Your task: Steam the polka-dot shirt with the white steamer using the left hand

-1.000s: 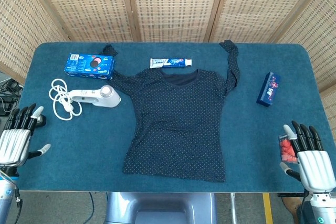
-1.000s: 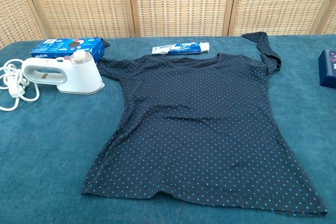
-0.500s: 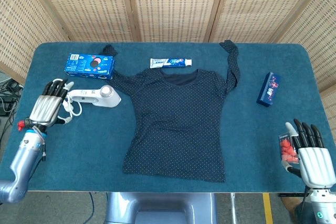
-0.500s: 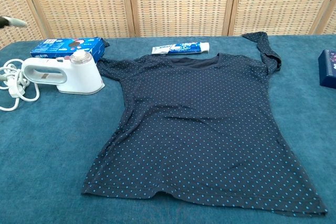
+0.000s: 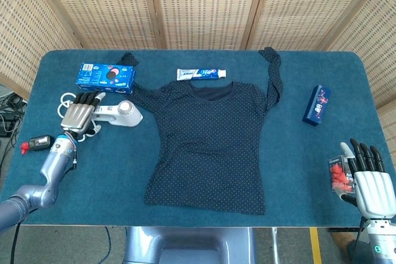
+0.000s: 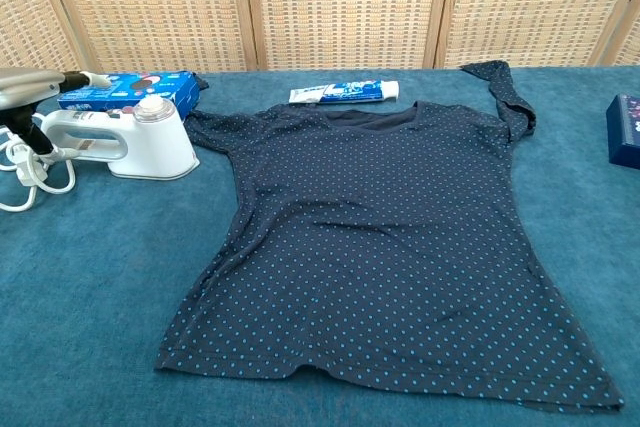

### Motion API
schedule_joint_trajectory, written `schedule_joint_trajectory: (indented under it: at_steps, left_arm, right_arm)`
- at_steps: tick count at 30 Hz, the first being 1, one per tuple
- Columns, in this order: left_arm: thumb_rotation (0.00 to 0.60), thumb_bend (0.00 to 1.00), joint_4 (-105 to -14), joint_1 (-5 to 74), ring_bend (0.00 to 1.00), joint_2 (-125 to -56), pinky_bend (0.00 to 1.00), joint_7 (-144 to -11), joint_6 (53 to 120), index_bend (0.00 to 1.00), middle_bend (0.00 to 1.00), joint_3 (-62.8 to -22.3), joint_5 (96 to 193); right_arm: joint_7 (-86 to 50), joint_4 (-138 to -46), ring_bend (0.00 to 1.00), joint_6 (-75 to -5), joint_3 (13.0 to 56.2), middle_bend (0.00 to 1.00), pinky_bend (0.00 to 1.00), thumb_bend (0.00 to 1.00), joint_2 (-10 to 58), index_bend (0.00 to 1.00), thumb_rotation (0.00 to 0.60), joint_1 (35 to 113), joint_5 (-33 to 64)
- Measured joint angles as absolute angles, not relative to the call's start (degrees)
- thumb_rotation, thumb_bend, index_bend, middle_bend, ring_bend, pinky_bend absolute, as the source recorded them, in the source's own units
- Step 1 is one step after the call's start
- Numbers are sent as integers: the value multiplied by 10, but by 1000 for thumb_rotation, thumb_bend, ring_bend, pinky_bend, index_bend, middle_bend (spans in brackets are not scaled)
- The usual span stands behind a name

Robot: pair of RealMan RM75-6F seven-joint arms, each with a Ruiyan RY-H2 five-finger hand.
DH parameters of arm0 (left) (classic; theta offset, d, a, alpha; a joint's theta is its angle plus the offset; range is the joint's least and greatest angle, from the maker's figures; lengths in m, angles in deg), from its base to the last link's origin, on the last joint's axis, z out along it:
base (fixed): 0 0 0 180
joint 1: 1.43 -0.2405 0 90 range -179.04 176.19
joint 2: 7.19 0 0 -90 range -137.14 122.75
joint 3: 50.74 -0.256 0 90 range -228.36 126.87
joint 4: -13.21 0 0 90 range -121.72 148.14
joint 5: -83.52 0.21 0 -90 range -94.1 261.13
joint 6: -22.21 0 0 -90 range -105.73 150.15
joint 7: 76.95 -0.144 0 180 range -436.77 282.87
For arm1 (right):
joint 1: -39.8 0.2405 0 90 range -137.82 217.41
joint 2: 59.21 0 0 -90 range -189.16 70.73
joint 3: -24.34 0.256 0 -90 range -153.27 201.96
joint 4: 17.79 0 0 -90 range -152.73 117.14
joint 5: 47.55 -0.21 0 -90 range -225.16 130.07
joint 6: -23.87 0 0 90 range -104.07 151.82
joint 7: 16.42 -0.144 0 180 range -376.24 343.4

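At the near right corner of the blue table [image 5: 111,171], the right hand [image 5: 370,180] hovers palm down with its fingers straight and slightly apart, holding nothing; a small clear packet of red pieces [image 5: 338,176] lies just beside it on its inner side. The polka-dot shirt [image 5: 213,143] is spread flat in the middle of the table, hem toward the near edge, one sleeve reaching to the far left and the other folded up toward the far right. Left of the shirt, the left hand [image 5: 79,114] is over the handle end of the white steamer [image 5: 117,113], fingers extended and only a little apart; in the chest view the left hand enters from the left edge just above the handle, and whether the fingers have actually wrapped around it cannot be told from either view. The steamer stands on its flat base just beside the shirt's left sleeve, its round head toward the shirt, and its white cord [image 5: 69,106] is coiled beneath and behind the hand. Well to the right, a dark blue box [image 5: 317,105] lies apart from the shirt. Farther back, a blue biscuit box [image 5: 106,75] sits behind the steamer, and a toothpaste tube [image 5: 202,74] lies just past the shirt's collar.
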State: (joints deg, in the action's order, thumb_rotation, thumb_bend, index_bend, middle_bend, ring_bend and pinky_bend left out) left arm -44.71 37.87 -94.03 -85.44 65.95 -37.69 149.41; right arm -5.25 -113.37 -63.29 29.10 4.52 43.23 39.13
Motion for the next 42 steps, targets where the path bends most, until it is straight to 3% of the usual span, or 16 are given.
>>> schedule_joint_trajectory:
  at_steps: [20, 42]
  left_arm:
    - [600, 338, -174, 467, 0, -1081, 0, -678, 618, 0, 0, -386, 1567]
    - [600, 415, -44, 510, 0, -1149, 0, -621, 586, 0, 0, -400, 1593]
  right_arm:
    - [-44, -1126, 0, -611, 294, 0, 0, 0, 52, 0, 600, 442, 368]
    - [-56, -1126, 0, -610, 292, 0, 0, 0, 48, 0, 600, 442, 367]
